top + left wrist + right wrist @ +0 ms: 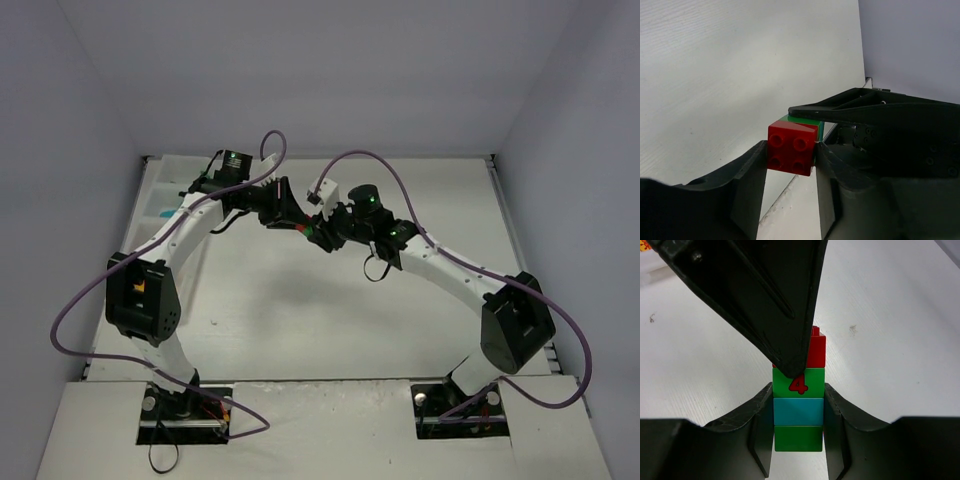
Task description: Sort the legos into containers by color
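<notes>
Left gripper (791, 150) is shut tight on a red brick (792, 147), one finger pressed to each side of it at the lower middle of the left wrist view. Right gripper (798, 400) is clamped on the other end of the same stack (798, 410), its fingers flanking the teal brick (798, 411) at the bottom centre of the right wrist view.

In the top view both grippers meet nose to nose just above the centre of the frame, over the white table (300, 310). A translucent tray (152, 195) lies along the upper left edge of the table, well apart from them, with a small teal piece (163, 213) inside; which compartment cannot be told.

In the right wrist view the stack runs, from bottom to top, green brick (797, 438), teal, second green (812, 382), red. A black finger of the left gripper crosses the upper half there and hides part of the red brick.

The second green brick bears a red "4" (798, 385).
</notes>
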Action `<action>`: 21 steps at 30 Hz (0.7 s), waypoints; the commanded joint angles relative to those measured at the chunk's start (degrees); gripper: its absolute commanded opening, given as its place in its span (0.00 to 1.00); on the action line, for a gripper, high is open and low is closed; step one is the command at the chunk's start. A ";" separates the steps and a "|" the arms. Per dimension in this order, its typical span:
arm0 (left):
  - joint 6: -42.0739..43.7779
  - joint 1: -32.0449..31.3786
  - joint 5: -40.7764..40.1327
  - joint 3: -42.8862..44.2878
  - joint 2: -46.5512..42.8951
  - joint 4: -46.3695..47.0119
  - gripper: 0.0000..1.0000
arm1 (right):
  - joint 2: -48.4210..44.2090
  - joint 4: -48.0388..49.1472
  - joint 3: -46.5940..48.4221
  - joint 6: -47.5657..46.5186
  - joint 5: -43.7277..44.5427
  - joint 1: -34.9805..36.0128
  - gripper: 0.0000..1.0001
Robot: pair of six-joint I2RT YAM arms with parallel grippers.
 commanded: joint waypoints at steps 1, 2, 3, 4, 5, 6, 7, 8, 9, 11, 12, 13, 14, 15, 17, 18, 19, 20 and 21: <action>-0.34 -0.18 2.51 1.11 -1.61 3.15 0.31 | -3.19 5.23 0.79 0.38 -1.24 0.16 0.00; -0.34 -0.26 2.42 1.11 -1.79 3.24 0.28 | -3.19 5.23 0.71 0.38 -1.15 0.16 0.00; -0.34 -0.26 2.33 1.19 -1.79 3.16 0.18 | -3.19 5.23 0.53 0.29 -1.06 0.16 0.00; -0.42 -0.26 2.25 1.11 -1.79 3.15 0.13 | -3.19 5.32 0.36 0.29 -0.98 0.16 0.00; -0.60 -0.26 2.33 1.19 -1.88 3.15 0.10 | -3.36 5.40 0.01 0.29 -0.98 0.16 0.00; -0.69 -0.18 2.33 1.11 -1.97 3.24 0.06 | -3.45 5.58 -0.35 0.29 -0.89 0.16 0.00; -0.78 -0.09 2.68 1.11 -1.88 3.33 0.02 | -3.54 5.67 -0.70 0.38 -0.45 0.16 0.00; -0.95 0.17 3.03 1.19 -1.88 3.33 0.01 | -3.89 5.75 -1.66 0.38 -0.27 0.16 0.00; -1.04 0.44 3.47 1.37 -1.79 2.98 0.01 | -4.06 5.84 -2.10 0.38 -0.10 0.16 0.00; -0.78 0.96 4.26 1.98 -1.79 2.37 0.01 | -4.94 6.37 -3.42 0.55 0.25 0.16 0.00; -0.78 1.66 4.44 2.16 -1.96 2.36 0.01 | -5.20 6.54 -4.90 0.64 0.34 0.16 0.00; -0.78 2.11 4.62 2.16 -2.23 2.28 0.00 | -5.47 6.72 -5.62 0.90 0.43 0.16 0.00; -0.78 2.37 4.88 2.34 -2.40 2.28 0.00 | -5.91 6.90 -6.32 0.99 0.60 0.16 0.00; -0.69 3.16 5.14 2.51 -2.49 2.01 0.00 | -6.17 6.99 -7.63 1.17 0.69 0.16 0.00; -0.51 3.86 5.84 2.86 -2.76 1.75 0.00 | -6.96 7.25 -8.78 1.61 0.78 0.17 0.00; -0.69 4.30 6.46 2.86 -2.76 1.75 0.00 | -7.23 7.42 -9.22 1.78 0.87 0.16 0.00; -0.69 4.48 6.81 2.78 -2.76 1.92 0.00 | -7.40 7.51 -10.01 1.96 0.87 0.16 0.00; -0.60 4.57 7.08 2.86 -2.84 1.66 0.00 | -7.67 7.60 -10.28 2.05 0.87 0.16 0.00; -0.51 4.83 7.69 2.78 -2.85 1.57 0.00 | -7.67 7.60 -10.46 2.05 1.13 0.16 0.00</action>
